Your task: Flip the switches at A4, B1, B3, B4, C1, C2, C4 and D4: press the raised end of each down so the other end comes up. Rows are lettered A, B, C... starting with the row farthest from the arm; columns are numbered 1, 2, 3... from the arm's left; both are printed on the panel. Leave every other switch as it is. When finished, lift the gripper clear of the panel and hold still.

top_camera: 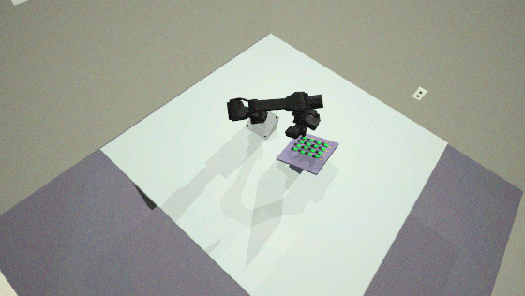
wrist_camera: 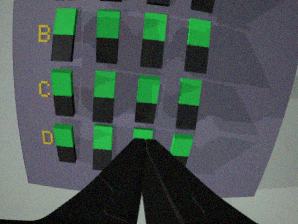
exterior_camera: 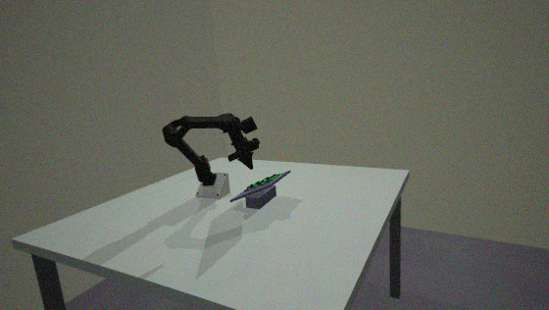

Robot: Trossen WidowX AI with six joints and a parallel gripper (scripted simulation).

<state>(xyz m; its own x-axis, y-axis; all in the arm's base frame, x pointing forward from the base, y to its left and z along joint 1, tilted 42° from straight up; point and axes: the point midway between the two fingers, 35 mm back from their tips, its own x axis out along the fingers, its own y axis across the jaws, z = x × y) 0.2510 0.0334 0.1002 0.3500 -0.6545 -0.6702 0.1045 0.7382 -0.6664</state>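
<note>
The purple switch panel (top_camera: 287, 157) (exterior_camera: 237, 197) (wrist_camera: 234, 63) stands tilted on a small block on the white table (top_camera: 375, 197) (exterior_camera: 319, 226). It carries a four-by-four grid of green-and-black rocker switches (top_camera: 310, 147) (exterior_camera: 263, 181), with row letters A to D printed down the left in the wrist view. There every switch shows its green half on the far side. My gripper (top_camera: 292, 134) (exterior_camera: 250, 165) (wrist_camera: 143, 148) is shut and empty. It hangs a little above the panel's near edge, its tips over the D row at column 3; switch D3 (wrist_camera: 143, 133) is mostly hidden behind them.
The arm's grey base (top_camera: 263, 125) (exterior_camera: 215, 187) stands just behind the panel on the arm's side. A wall outlet (top_camera: 419, 94) shows on the grey wall beyond the table. The table edges are far from the panel.
</note>
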